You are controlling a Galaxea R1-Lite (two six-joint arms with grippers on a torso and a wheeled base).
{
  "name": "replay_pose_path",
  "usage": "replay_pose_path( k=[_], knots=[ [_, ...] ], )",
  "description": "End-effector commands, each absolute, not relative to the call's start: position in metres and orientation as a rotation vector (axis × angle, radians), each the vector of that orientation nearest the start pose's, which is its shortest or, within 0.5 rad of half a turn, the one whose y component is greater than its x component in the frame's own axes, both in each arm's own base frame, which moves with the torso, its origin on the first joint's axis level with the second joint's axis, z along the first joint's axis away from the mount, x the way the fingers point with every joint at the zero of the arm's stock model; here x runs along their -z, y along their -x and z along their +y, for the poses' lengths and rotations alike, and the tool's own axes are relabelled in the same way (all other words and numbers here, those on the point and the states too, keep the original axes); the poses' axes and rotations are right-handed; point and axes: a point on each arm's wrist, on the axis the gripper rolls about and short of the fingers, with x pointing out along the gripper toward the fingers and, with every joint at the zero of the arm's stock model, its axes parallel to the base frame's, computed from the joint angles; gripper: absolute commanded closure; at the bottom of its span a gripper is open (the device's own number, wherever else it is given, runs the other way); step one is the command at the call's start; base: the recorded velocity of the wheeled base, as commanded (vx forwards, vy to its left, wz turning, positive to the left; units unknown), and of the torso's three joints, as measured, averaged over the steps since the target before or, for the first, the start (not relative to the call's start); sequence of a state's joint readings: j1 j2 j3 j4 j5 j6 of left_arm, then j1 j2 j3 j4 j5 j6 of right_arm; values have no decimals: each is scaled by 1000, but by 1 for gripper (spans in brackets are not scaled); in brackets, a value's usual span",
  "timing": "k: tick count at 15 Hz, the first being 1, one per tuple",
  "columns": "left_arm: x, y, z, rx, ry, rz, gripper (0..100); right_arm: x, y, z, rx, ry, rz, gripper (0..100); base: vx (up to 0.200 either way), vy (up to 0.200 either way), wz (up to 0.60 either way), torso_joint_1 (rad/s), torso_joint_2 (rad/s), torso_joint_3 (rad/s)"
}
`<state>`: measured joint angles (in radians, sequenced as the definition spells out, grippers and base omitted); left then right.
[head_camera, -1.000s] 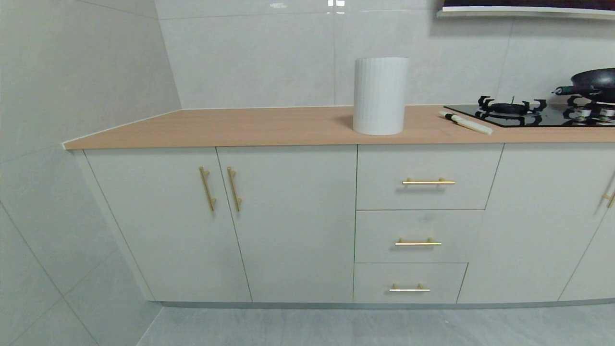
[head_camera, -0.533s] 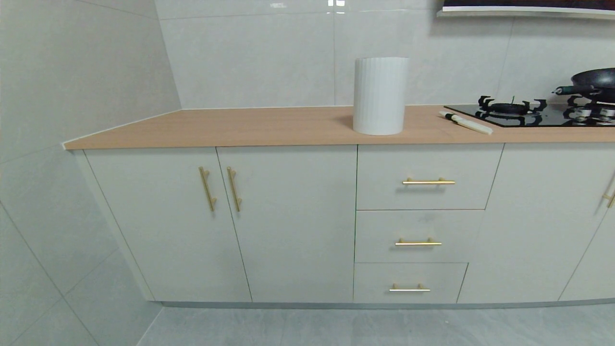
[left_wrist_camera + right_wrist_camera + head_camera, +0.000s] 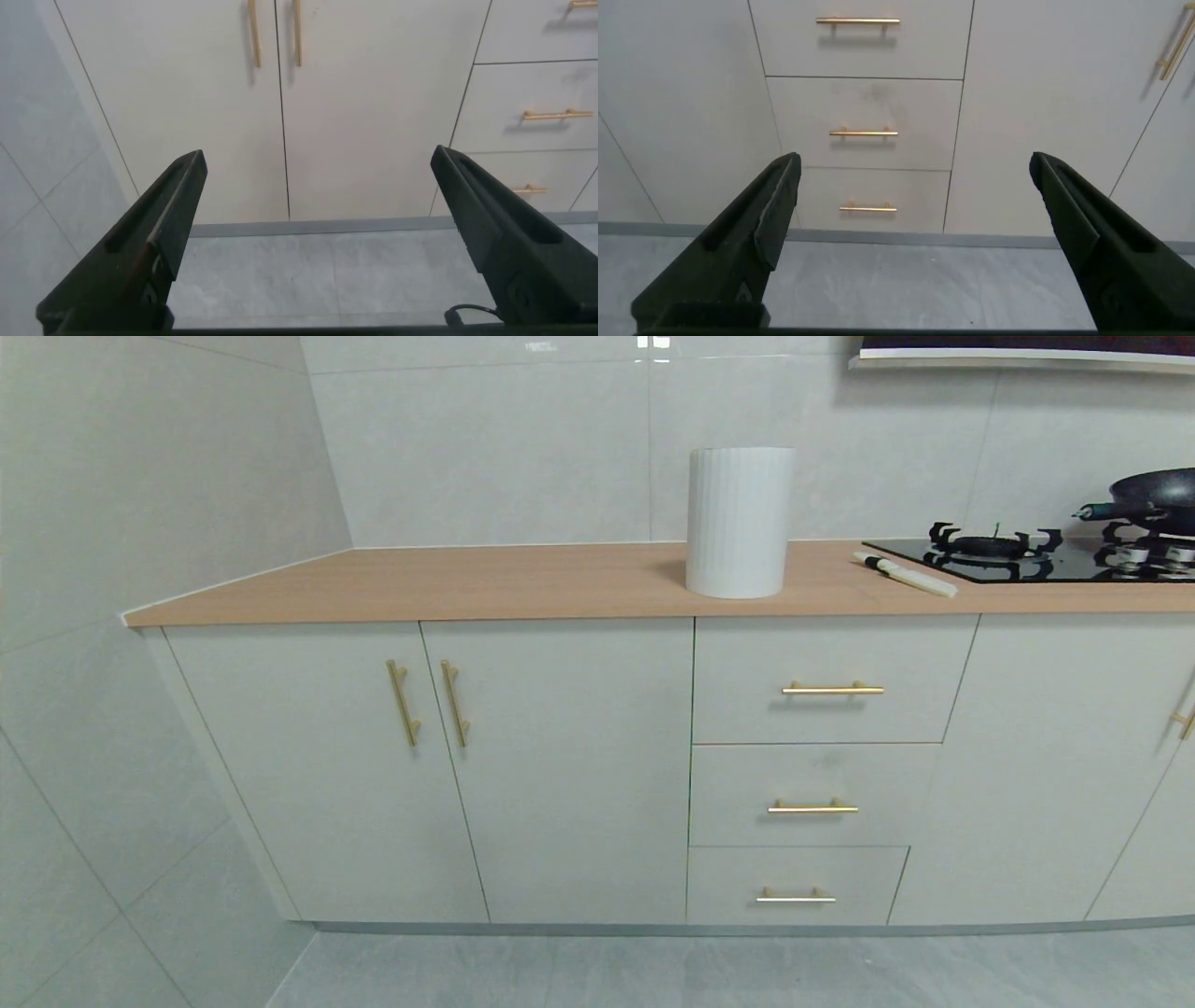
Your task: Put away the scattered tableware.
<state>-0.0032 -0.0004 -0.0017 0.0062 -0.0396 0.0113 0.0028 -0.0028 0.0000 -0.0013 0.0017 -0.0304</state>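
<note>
Worktop (image 3: 485, 583) in wood-tone laminate runs along a tiled wall in the head view, above pale cabinets. A white ribbed holder (image 3: 738, 523) stands upright on the worktop, directly above the drawer stack (image 3: 812, 775). The task item, a cream-handled utensil (image 3: 904, 574), lies flat on the worktop between the white ribbed holder and the hob (image 3: 1027, 565). It is apart from the holder and just beside the near corner of the hob. Its exact type cannot be determined. A dark pan (image 3: 1153, 490) sits on the right-hand burner of the hob. Below the worktop, two cabinet doors (image 3: 308, 775) with upright gold handles are closed. The three drawers of the drawer stack, with horizontal gold handles, are also closed. In the left wrist view, the left gripper (image 3: 316, 161) hangs low above the grey floor (image 3: 308, 271), facing the two cabinet doors. Its fingers (image 3: 159, 233) are spread wide apart and grasp nothing. In the right wrist view, the right gripper (image 3: 913, 163) hangs low in front of the drawer stack. Its fingers (image 3: 752, 233) are likewise spread wide, with nothing between them.
</note>
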Motion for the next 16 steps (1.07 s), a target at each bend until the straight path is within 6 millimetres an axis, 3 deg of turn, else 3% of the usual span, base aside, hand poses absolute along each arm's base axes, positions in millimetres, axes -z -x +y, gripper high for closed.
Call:
replay_pose_path(
  k=[1, 5, 16],
  knots=[
    [-75, 23, -1, 43, -11, 4, 0, -75, 23, 0, -5, 29, 1, 0, 0, 0, 0, 0, 0, 0],
    [-75, 23, -1, 43, -12, 4, 0, -75, 23, 0, -3, -2, 0, 0, 0, 0, 0, 0, 0, 0],
    [-75, 23, -1, 43, -11, 4, 0, -75, 23, 0, -3, -2, 0, 0, 200, 0, 0, 3, 0, 4]
  ],
)
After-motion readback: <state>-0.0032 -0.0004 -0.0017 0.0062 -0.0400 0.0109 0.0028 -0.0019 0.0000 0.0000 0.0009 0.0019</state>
